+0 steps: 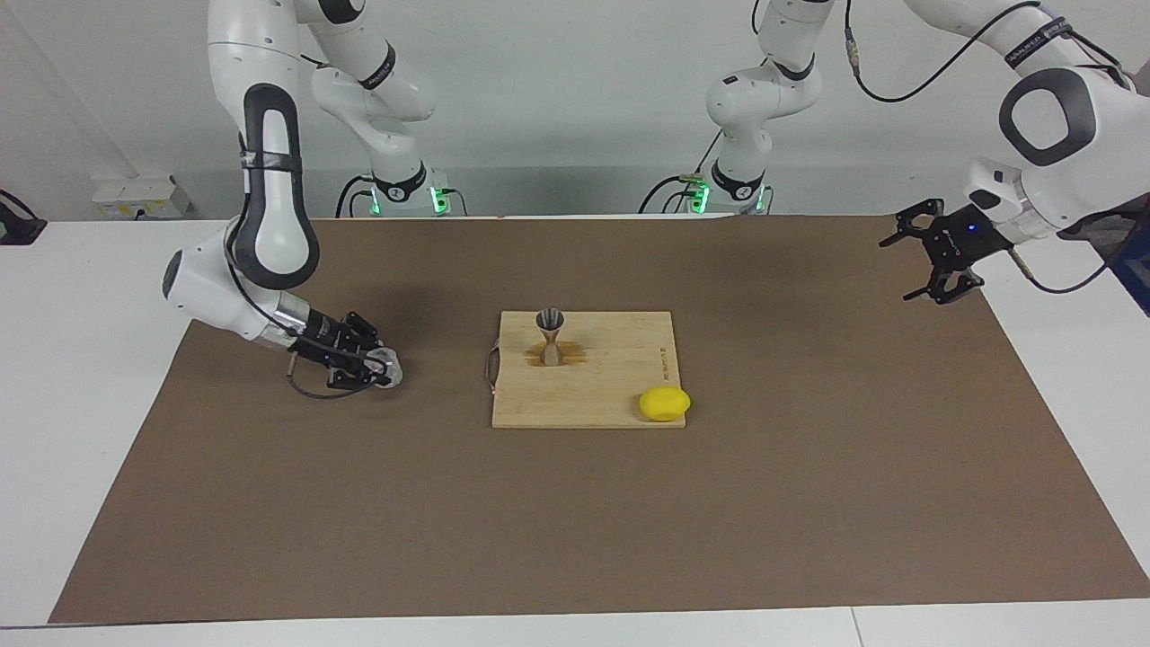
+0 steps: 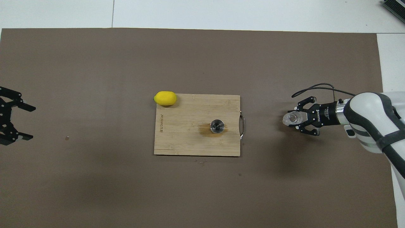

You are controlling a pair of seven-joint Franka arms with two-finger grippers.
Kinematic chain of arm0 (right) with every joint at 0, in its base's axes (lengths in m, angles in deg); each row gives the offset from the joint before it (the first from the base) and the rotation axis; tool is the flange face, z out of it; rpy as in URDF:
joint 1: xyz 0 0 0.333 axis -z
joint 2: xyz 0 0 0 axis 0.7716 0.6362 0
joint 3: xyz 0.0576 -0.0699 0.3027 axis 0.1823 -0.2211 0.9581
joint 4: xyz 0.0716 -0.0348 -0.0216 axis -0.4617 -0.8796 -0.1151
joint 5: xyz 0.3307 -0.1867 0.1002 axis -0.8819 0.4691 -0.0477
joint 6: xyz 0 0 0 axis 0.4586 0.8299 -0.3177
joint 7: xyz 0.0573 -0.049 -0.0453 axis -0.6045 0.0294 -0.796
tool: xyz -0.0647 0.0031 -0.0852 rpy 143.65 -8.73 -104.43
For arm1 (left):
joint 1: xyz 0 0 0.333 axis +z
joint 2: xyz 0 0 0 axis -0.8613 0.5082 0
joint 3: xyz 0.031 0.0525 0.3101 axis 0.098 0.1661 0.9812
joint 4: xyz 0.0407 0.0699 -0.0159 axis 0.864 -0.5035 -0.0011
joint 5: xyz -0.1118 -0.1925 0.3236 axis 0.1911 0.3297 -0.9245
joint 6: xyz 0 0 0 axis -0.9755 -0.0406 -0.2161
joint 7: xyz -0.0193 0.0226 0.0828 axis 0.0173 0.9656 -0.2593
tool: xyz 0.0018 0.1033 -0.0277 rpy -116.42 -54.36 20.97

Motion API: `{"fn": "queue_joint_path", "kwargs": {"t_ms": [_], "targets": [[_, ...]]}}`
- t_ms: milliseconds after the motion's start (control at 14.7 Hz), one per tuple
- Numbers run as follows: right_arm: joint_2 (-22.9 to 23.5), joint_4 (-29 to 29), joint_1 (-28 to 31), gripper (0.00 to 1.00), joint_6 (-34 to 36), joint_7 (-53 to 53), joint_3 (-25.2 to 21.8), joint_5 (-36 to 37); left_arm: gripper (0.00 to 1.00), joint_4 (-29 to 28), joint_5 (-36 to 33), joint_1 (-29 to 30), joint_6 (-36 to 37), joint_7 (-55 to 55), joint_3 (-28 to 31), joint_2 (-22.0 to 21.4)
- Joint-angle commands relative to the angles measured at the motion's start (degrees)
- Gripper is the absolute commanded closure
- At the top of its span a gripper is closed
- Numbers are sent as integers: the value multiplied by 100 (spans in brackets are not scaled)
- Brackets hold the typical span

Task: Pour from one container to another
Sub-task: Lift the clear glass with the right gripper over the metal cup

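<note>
Facing view: right gripper pinching cup low near mat's right-arm edge; lift level, tip slowly over jigger; left gripper spread, waiting.

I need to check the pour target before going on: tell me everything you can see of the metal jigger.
The jigger is small, silver-grey metal, hourglass-shaped: two cones joined at a narrow waist. It stands upright, open mouth up, on the wooden cutting board, toward the handle edge at the right arm's end. A darker brownish stain spreads on the board around its base. Its contents cannot be told. Nothing else touches it; the lemon lies apart at the board's corner, and neither gripper is near.
</note>
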Motion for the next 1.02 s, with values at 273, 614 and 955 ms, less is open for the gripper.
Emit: {"fn": "queue_joint_path", "kwargs": {"t_ms": [273,614,955], "targets": [[-483,-46,-428,88,-57,752,39,277,0,416,-1037,-593,343,-2149,31,-466],[-466,270,-1113,89,-101,1711,47,769,0,434,-1268,-822,615,-4680,-30,-617],[-396,727,-1790,89,-189,3089,47,1550,0,416,-1215,-822,396,-5203,-153,-687]]}}
